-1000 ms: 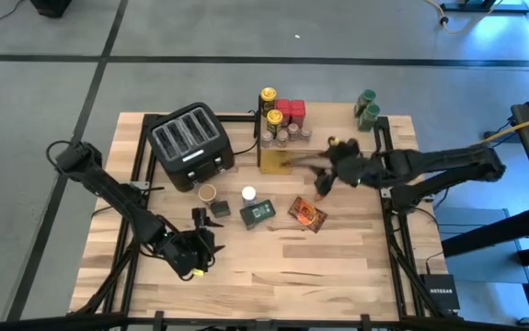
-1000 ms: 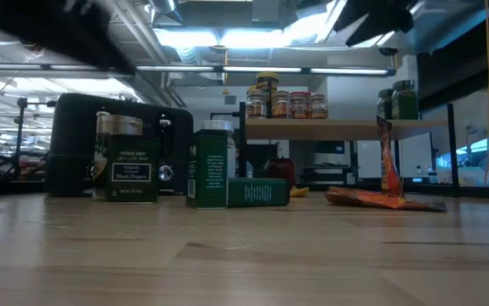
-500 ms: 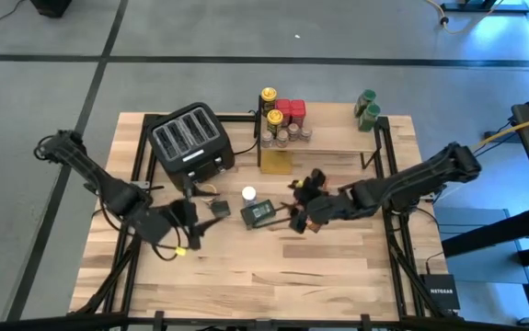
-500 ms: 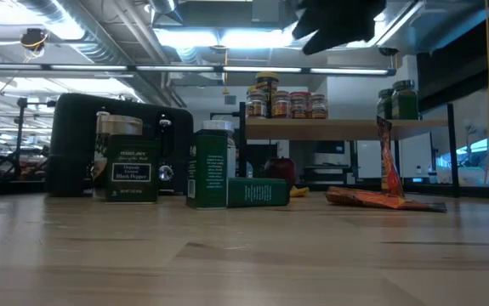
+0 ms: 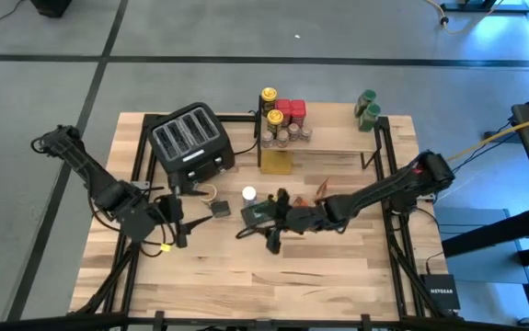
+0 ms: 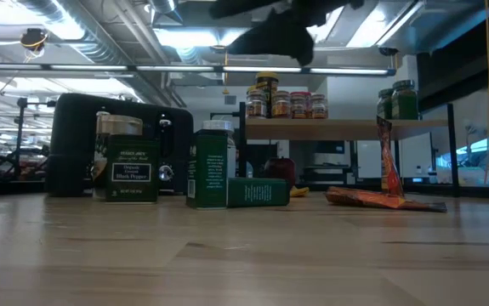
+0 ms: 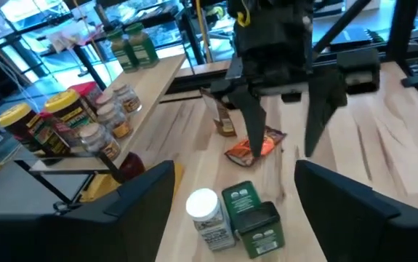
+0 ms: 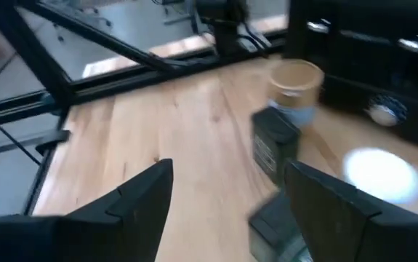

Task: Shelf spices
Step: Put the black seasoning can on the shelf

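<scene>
1. High view: right gripper spread, empty, above green tin by white-capped jar; likely lining up a pick.
2. Low view: shelf already carrying jars.
3. Left wrist view: left gripper spread, empty, facing tin.
4. Right wrist view: tan-lid jar near toaster, unshelved.

Robotics lab or workshop, bare grey concrete floor, exposed ceiling ducts and strip lights, black metal frame around a wooden worktable, network switch.
</scene>
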Robot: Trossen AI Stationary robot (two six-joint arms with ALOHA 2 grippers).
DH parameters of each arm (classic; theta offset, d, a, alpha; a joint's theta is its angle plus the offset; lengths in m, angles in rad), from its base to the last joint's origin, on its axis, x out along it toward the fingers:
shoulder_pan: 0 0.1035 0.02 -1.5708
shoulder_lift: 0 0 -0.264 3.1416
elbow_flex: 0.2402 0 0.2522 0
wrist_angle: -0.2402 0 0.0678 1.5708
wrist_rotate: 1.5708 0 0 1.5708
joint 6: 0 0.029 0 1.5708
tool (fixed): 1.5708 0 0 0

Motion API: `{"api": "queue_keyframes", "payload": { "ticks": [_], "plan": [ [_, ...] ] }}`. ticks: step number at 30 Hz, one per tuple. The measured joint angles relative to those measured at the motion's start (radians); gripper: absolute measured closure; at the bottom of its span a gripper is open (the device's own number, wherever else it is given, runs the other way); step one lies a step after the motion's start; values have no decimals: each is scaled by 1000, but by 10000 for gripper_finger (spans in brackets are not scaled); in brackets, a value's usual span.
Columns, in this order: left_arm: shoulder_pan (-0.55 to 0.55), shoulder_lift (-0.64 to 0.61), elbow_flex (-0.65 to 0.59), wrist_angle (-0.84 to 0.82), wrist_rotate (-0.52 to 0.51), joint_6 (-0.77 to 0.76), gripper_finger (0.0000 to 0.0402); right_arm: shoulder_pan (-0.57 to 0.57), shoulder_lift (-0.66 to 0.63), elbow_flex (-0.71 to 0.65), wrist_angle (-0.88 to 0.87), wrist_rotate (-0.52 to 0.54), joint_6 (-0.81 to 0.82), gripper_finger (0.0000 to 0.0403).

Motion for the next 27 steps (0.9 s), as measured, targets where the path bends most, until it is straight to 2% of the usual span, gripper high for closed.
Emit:
{"api": "queue_keyframes", "payload": {
  "ticks": [4,8,11,16,19,27],
  "plan": [
    [-17,0,0,3,-19,0,123,27,96,5,113,65,-108,137],
    [-17,0,0,4,-35,0,123,43,195,72,116,132,-179,137],
    [-17,0,0,3,-39,0,123,43,260,145,89,184,-208,137],
    [-17,0,0,0,-40,-8,123,40,333,254,-65,305,-202,137],
    [-17,0,0,-3,-40,-24,123,40,355,276,-160,342,-140,137],
    [-17,0,0,-15,-40,-33,123,33,358,278,-305,382,184,137]
  ]
}}
